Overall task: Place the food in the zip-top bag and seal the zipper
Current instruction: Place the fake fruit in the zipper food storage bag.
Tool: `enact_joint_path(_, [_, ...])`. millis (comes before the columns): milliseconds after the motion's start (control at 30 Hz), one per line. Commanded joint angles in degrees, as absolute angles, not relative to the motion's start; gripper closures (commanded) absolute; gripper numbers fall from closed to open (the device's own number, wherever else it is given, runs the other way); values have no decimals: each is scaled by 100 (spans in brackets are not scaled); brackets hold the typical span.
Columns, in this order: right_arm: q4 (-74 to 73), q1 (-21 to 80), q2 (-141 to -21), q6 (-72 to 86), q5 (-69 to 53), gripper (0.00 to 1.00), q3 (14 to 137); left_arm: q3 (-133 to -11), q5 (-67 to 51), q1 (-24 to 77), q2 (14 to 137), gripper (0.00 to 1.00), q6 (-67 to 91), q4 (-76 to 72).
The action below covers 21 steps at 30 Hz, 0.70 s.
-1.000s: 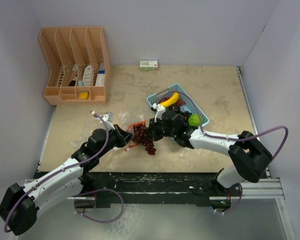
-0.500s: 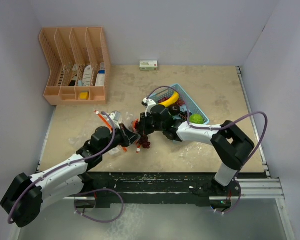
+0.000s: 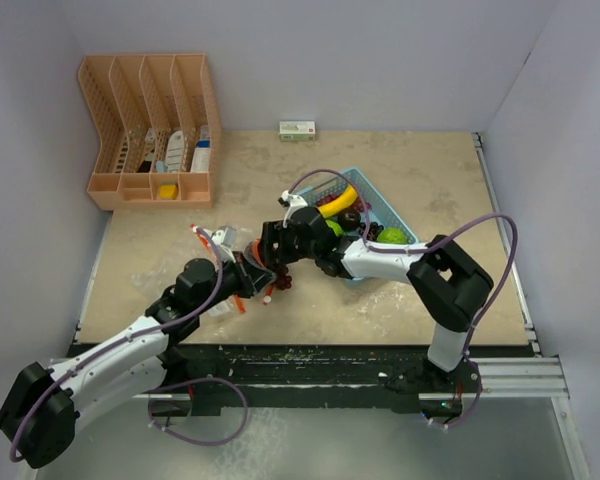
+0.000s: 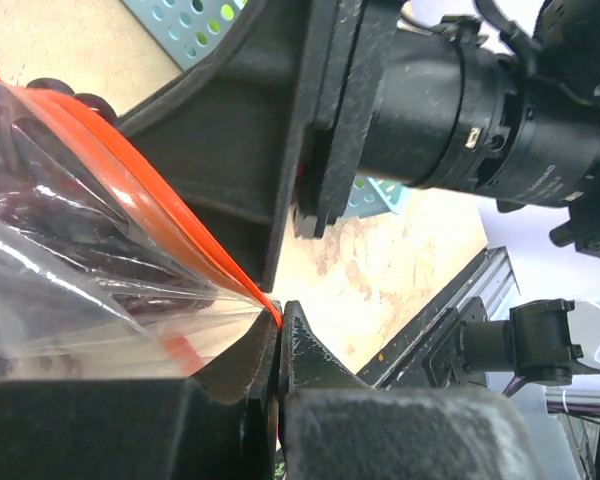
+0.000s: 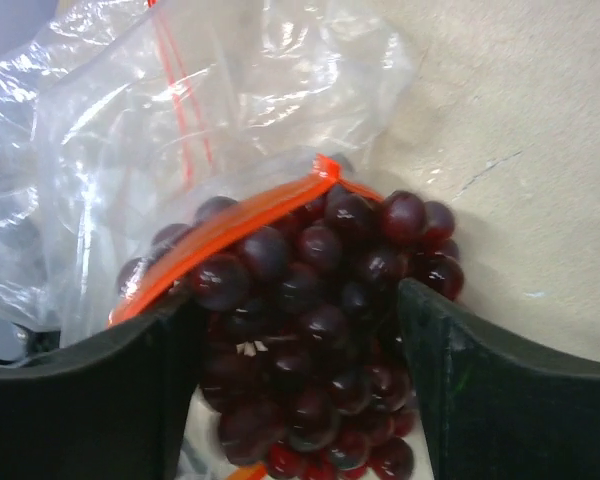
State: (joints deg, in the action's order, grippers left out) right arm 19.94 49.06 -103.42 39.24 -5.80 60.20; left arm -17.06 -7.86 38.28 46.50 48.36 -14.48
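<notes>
Grape bunch [image 5: 310, 300] shifted left into bag [image 5: 130, 130]; right jaws are open around it, left jaws pinch zipper [image 4: 170, 215].

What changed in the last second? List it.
The right gripper carried the grape bunch leftward, from beside the basket to the mouth of the bag, its elbow swinging in. The left gripper kept pinching the bag's orange zipper edge, shifting only slightly. Basket, banana and organizer stayed put.

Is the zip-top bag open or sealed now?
Open. The orange zipper rim of the bag arches over the grape bunch between the right pincer's open fingers; the left pincer pinches the rim's corner.
</notes>
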Motion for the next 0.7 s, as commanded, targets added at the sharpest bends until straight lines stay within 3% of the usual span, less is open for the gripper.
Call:
enact_joint_path(0, [2214,4878,-9848,3823,-492,11,5962,-1615,-684,3875,4470,100,4840,-1292])
enact_joint_path(67, [2047,4878,-9616,3679,-535,3,5895,-1608,-456,3869,4412,100,4904,-1052])
enact_joint_path(167, [1844,4878,-9222,3527,-472,3,5656,-1614,-89,3870,4332,100,4966,-724])
enact_joint_path(333, [1512,4871,-8847,3658,-104,8,5233,-1713,261,3875,4209,100,5058,-115])
enact_joint_path(500, [661,4867,-9591,3582,517,15,5658,-1806,478,3871,4045,100,5065,373])
enact_joint_path(667, [1057,4871,-9956,3557,695,21,5679,-1825,618,3875,4007,100,5038,611])
